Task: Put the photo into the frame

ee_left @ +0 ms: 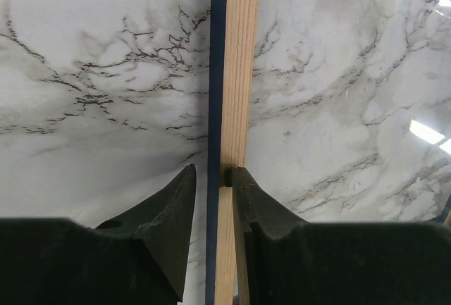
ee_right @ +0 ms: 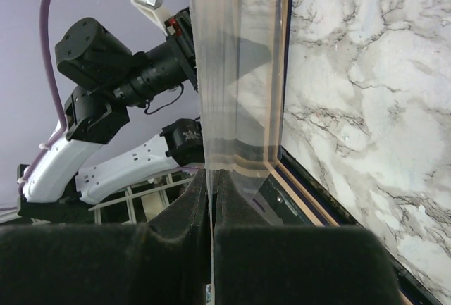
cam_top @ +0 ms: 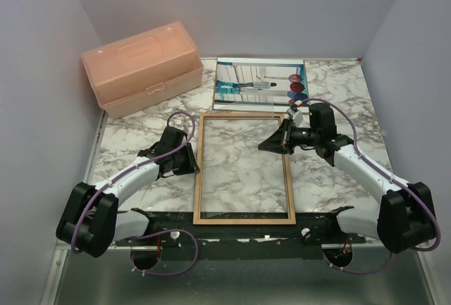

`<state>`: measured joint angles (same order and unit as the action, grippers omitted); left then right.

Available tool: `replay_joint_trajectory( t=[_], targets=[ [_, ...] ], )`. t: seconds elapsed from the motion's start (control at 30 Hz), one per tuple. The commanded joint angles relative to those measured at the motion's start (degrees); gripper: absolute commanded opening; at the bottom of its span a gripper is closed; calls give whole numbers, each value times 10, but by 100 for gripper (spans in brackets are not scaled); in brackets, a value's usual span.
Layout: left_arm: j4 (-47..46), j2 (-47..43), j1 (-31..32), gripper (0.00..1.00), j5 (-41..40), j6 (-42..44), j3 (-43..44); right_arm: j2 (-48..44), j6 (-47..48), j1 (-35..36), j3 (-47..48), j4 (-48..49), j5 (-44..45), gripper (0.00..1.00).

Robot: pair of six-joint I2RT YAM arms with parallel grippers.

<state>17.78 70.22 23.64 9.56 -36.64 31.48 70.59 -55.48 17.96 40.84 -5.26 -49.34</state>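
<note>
The frame (cam_top: 243,218) lies flat in the middle of the table, light wood face up, with its navy edge showing in the left wrist view. My left gripper (cam_top: 192,158) straddles the frame's left rail (ee_left: 236,72). One finger (ee_left: 246,185) touches the wood and a gap shows at the other, so the left gripper (ee_left: 211,171) is open. My right gripper (cam_top: 264,145) is shut on the clear pane (ee_right: 239,72), held on edge over the frame's right side. The right gripper (ee_right: 211,175) pinches the pane's rim. The photo (cam_top: 257,79) lies flat beyond the frame.
A peach plastic box (cam_top: 141,65) stands at the back left by the wall. Grey walls close in the left, back and right. A black base bar (cam_top: 232,238) runs along the near edge just below the frame.
</note>
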Motion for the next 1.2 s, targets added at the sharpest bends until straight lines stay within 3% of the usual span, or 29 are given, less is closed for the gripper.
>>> replay_joint_trajectory(
  t=[0.0, 0.4, 0.9, 1.17],
  targets=[
    [11, 17, 1, 28, -19, 13, -2, -4, -10, 31, -1, 3, -36, 1],
    [10, 17, 1, 27, -18, 13, -2, -12, 0, 48, 13, -25, -23, 1],
    [11, 18, 1, 27, -17, 15, 0, 68, 175, 48, 111, -200, -19, 1],
    [13, 19, 1, 27, -16, 15, 0, 60, 162, 48, 127, -197, -1, 1]
  ],
)
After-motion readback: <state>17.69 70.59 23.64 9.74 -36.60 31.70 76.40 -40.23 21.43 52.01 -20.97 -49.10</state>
